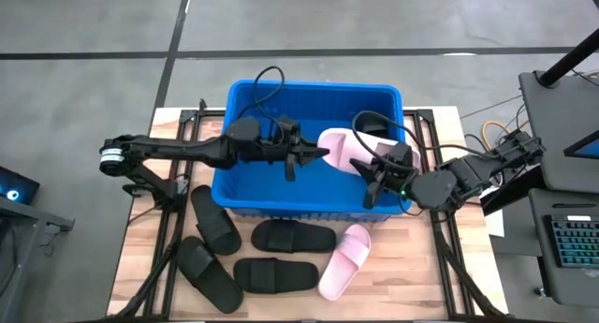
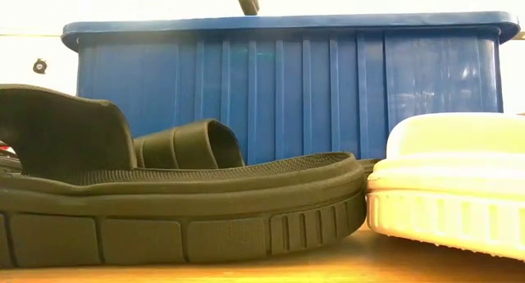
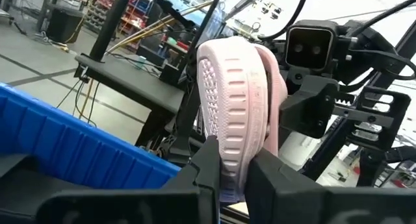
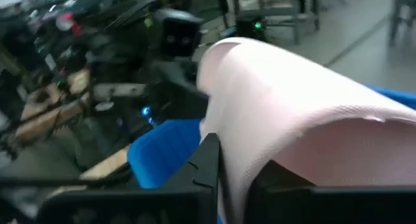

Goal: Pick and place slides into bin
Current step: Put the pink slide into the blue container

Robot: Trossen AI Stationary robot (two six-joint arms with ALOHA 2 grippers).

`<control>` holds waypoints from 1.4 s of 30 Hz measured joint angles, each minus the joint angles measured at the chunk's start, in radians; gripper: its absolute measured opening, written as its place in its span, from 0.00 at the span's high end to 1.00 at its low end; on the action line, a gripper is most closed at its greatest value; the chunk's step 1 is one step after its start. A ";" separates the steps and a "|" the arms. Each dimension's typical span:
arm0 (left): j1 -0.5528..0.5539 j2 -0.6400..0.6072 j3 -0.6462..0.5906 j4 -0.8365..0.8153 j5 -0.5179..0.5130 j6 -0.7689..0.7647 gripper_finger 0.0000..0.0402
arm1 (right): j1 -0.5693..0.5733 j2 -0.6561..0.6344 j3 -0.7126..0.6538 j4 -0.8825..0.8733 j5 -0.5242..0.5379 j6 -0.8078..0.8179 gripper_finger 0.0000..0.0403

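Observation:
The blue bin (image 1: 309, 84) stands at the table's middle. Above it a pale pink slide (image 1: 339, 147) hangs on edge between both grippers. My left gripper (image 1: 318, 155) reaches in level from the table's left and is shut on the slide's left end. My right gripper (image 1: 372, 176) comes from the right and is shut on its right side. A second pink slide (image 1: 344, 259) lies flat on its sole on the table beside several black slides (image 1: 293, 237), near the bin's near wall (image 2: 287, 86). My left gripper pinches one end of the pink slide's sole (image 3: 234, 143) between its two fingers (image 3: 207, 169), coming level from the table's left. The slide stands on edge beyond the fingers, tread side showing, lifted clear of the bin. My right gripper pinches a pale pink edge of the same slide (image 4: 242, 149) between its two fingers (image 4: 209, 160), coming roughly level from the table's right. The slide fills the view beyond the fingers, so which part it holds cannot be told. The slide is clear of the bin.
A dark slide (image 1: 371, 126) lies inside the bin at its far right corner. Black slides (image 1: 215, 222) lie at the near left of the table. Cables loop over the bin's far rim. A keyboard (image 1: 573, 243) sits beyond the table's right edge.

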 joint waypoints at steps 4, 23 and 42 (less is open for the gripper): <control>0.029 -0.008 -0.001 0.005 0.080 -0.042 0.96 | 0.000 -0.002 0.000 0.060 -0.062 -0.159 0.81; 0.213 -0.053 -0.013 -0.088 0.571 -0.393 0.96 | 0.001 -0.004 0.285 -0.188 -0.105 -0.650 0.39; 0.272 -0.047 -0.013 -0.273 0.706 -0.659 0.96 | 0.018 0.325 0.621 -0.588 -0.143 -1.271 0.42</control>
